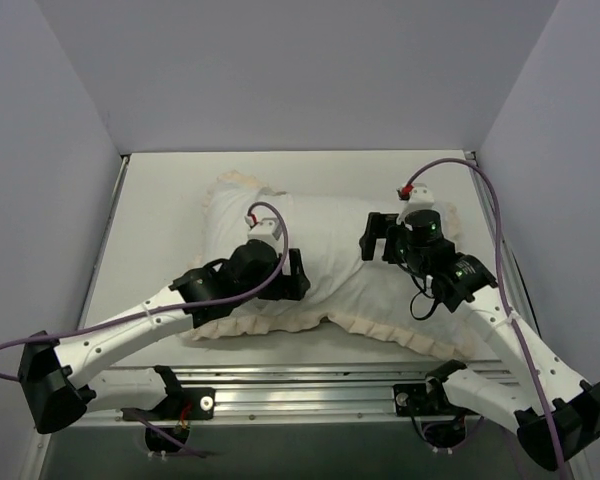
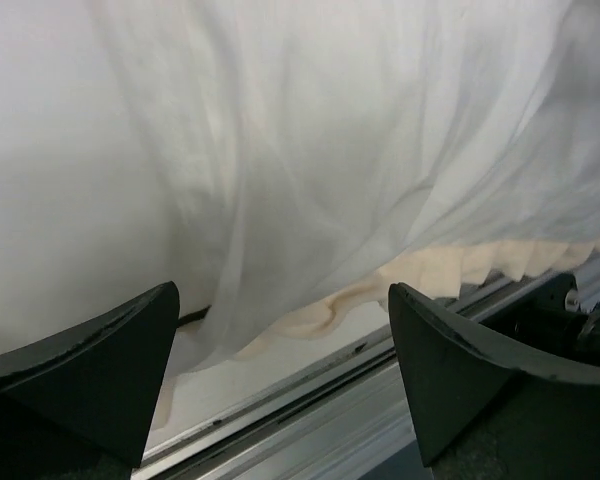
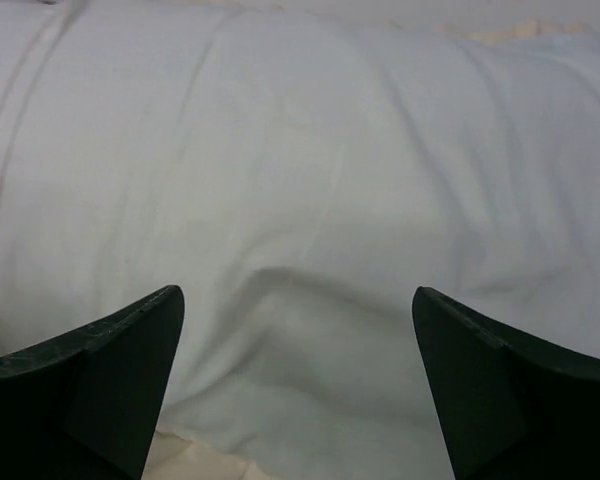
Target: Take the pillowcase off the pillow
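The pillowcase (image 1: 330, 235) lies white face up across the table, its cream ruffled edge (image 1: 380, 330) along the near side. It bulges plumply; the pillow itself is hidden inside it. No grey face shows. My left gripper (image 1: 298, 277) is open and empty, well above the case's near edge. In the left wrist view (image 2: 282, 295) the white fabric (image 2: 310, 150) and the ruffle (image 2: 450, 270) hang between the jaws. My right gripper (image 1: 378, 238) is open and empty over the case's right half. In the right wrist view (image 3: 298, 295) wrinkled white fabric (image 3: 310, 180) lies just ahead.
An aluminium rail (image 1: 310, 385) runs along the table's near edge, just below the ruffle, and shows in the left wrist view (image 2: 310, 410). White walls enclose the table (image 1: 160, 200) on the left, back and right. Purple cables (image 1: 490, 210) loop off both arms.
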